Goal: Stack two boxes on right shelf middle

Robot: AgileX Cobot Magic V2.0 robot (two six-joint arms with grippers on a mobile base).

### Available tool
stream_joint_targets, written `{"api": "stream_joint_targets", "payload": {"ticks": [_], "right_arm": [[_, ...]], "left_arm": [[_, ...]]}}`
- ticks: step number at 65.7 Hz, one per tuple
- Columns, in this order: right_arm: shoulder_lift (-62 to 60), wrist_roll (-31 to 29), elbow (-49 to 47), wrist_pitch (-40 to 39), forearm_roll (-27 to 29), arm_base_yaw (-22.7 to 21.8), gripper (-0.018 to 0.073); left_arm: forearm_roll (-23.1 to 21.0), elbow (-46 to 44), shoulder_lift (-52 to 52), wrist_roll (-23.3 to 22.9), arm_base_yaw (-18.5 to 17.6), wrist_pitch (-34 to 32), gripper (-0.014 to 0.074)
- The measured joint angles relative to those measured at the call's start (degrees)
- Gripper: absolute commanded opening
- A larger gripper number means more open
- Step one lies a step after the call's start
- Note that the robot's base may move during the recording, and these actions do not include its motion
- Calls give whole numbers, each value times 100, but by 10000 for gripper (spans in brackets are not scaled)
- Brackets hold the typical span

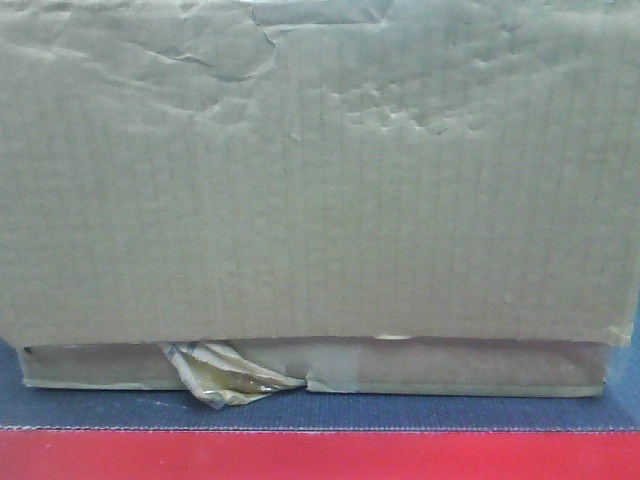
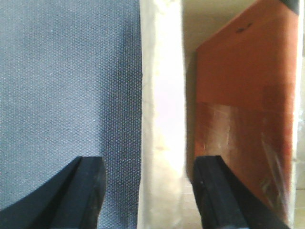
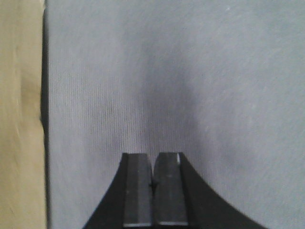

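Cardboard box (image 1: pixel 320 180) fills the front view, sitting on the blue-grey cloth worktop (image 1: pixel 400 412), dented along the top. A tape tuft (image 1: pixel 225 375) hangs from its lower seam. Red strip (image 1: pixel 320 455) runs along the worktop's near edge. Shelf not in view in any camera. Second box can't be told apart.

Left tool (image 2: pixel 152 191): wide open and straddling a pale upright box wall (image 2: pixel 162 95), gap on both sides, nothing gripped. The outer finger (image 2: pixel 86 191) is over cloth; the other is on the side of the reddish-brown taped face (image 2: pixel 243 95).

Right tool (image 3: pixel 152 186): jaws pressed together and empty, low over bare cloth, with a strip of cardboard side (image 3: pixel 21 119) off to its left, apart from it.

Risks (judgement):
- Pinching one thin wall with the left tool alone could bend or tear the corrugated board, or tilt the box, as the far side gets no support.
- The right tool is closed and away from the box, so it adds nothing to a lift until it opens and moves in.
- The dented face may buckle under squeeze.
- The tuft could snag on the cloth if the box is dragged.
- The box blocks the front camera, so the shelf approach would be blind.

Room:
- Open cloth lies outside the left wall and all around the right tool.
- The box's front edge is close to the red strip, so there's little margin toward the robot.
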Motion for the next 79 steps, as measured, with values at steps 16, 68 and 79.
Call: {"api": "stream_joint_targets", "payload": {"ticks": [16,68,79], "right_arm": [[357,1161,-1503,775,-1320,974,-159],[1846,1392,-3043,1716,-885,2120,349],[1878,1341,-3028,1726,-574,2120,349]], "left_arm": [[0,0,0,0,0,0,318],[-9,0,0,0,0,0,318],[-9,0,0,10,0,0,318]]}}
